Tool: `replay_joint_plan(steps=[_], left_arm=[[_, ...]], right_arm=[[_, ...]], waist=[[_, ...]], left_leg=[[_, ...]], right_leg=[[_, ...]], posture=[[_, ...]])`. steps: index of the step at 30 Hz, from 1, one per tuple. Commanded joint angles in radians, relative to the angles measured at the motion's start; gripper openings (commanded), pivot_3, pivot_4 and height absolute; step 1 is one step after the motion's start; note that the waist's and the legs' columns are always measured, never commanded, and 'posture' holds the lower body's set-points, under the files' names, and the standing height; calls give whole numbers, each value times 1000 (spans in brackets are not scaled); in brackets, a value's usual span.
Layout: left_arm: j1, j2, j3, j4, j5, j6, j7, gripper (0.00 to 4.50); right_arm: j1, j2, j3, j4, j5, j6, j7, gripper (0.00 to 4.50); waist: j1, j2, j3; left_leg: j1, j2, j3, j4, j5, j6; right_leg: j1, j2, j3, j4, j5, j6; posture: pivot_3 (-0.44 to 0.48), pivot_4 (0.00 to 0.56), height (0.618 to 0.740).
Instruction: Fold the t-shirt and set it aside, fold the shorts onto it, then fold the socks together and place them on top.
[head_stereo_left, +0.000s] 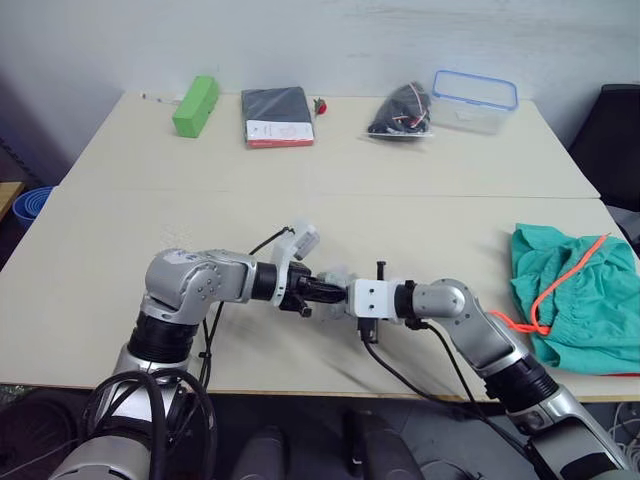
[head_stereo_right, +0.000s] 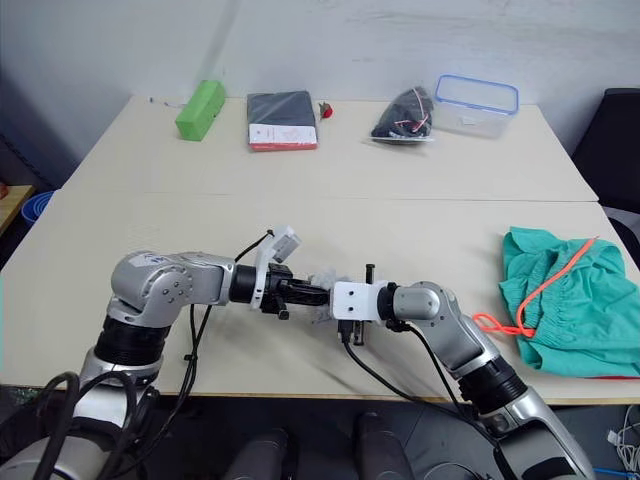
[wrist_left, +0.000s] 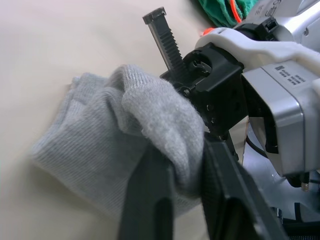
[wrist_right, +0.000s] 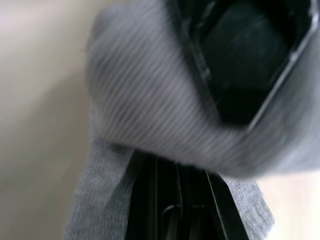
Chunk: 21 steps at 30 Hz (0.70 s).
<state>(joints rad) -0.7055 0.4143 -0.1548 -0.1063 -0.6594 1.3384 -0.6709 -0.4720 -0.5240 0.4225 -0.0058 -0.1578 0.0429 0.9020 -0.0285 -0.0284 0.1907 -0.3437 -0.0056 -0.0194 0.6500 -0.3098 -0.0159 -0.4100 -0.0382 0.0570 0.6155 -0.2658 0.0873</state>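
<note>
Soft, light socks (wrist_left: 115, 145) pinched by left gripper (wrist_left: 185, 200) and right gripper (head_stereo_left: 340, 292) alike; likely best held at bunched folds.

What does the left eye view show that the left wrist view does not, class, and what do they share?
Left eye view alone: the green block, dark book, black bag and clear container at the table's far edge.

Left wrist view alone: the ribbed knit of the bunched grey socks.

Both: the teal shorts, the right gripper and the table.
</note>
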Motion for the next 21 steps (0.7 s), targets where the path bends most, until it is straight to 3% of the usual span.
replay_joint_plan(steps=[1,5,9,16,21], left_arm=[[-25,21,-11,-5,5,-45,-39,1980],[12,41,19,-31,-27,-136,-119,3224],[97,83,33,-30,-8,-282,-215,3224],[155,103,61,-4,12,-422,-271,3224],[155,119,74,15,29,-474,-297,2064]], right_arm=[[36,-34,-8,15,-26,34,6,0],[46,-37,-9,6,-25,40,3,0],[44,-36,-10,5,-25,47,5,0],[38,-47,-12,12,-26,44,17,0],[33,-52,-15,14,-25,44,24,0]], waist=[[0,0,0],[0,0,0],[0,0,0],[2,0,0],[1,0,0]], left_leg=[[0,0,0,0,0,0],[-1,0,-1,0,0,0],[-2,0,-1,-1,0,1],[-3,0,-3,-1,0,2],[-4,0,-4,-1,0,2]], right_leg=[[0,0,0,0,0,0],[0,0,0,-2,0,0],[0,-1,0,-4,0,0],[0,-2,0,-5,-1,-1],[-1,-2,0,-5,-1,-1]], posture=[[0,150,740],[0,150,740],[0,150,740],[0,150,740],[0,150,740]])
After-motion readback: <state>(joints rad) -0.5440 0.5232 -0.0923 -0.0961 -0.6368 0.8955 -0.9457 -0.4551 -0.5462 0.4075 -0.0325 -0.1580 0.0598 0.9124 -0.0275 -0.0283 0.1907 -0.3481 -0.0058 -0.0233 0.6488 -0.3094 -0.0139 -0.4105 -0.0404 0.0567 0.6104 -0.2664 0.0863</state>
